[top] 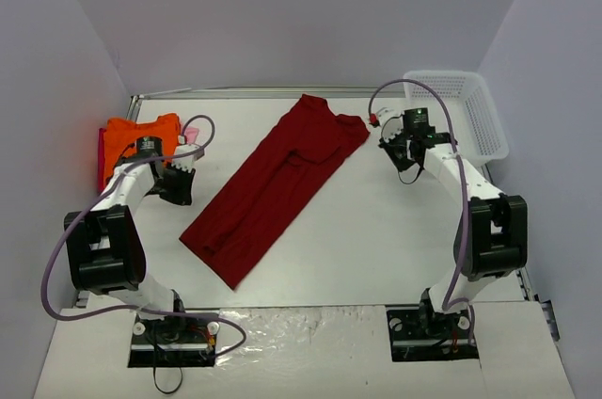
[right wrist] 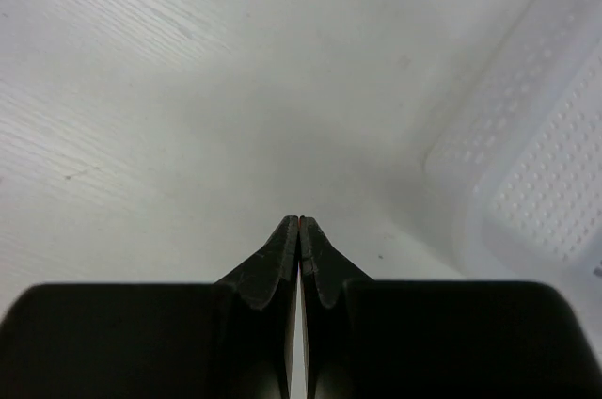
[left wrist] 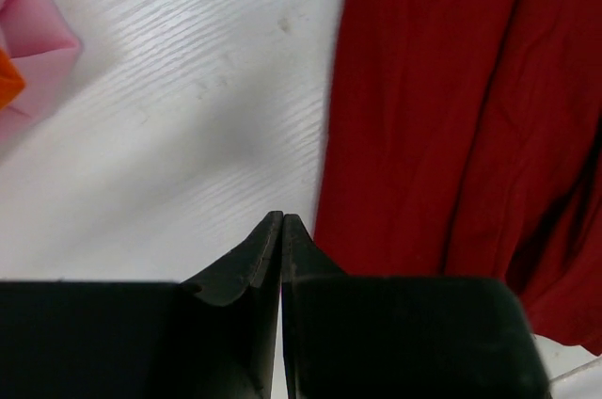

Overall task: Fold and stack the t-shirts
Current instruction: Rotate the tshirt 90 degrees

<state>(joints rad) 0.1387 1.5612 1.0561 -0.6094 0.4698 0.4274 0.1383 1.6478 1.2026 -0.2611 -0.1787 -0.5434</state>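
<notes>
A large dark red t-shirt (top: 273, 187) lies flat on a diagonal across the middle of the table, folded into a long strip; its edge fills the right of the left wrist view (left wrist: 451, 117). A bright orange t-shirt (top: 141, 134) lies folded in a stack at the far left, with a pale pink t-shirt (top: 191, 135) peeking out beside it (left wrist: 33, 32). My left gripper (top: 181, 187) (left wrist: 282, 217) is shut and empty, over bare table just left of the red shirt's edge. My right gripper (top: 388, 135) (right wrist: 299, 220) is shut and empty, right of the red shirt's top.
A white plastic mesh basket (top: 466, 112) stands at the back right, its corner close to the right gripper (right wrist: 536, 173). Grey walls enclose the white table (top: 376, 230) on three sides.
</notes>
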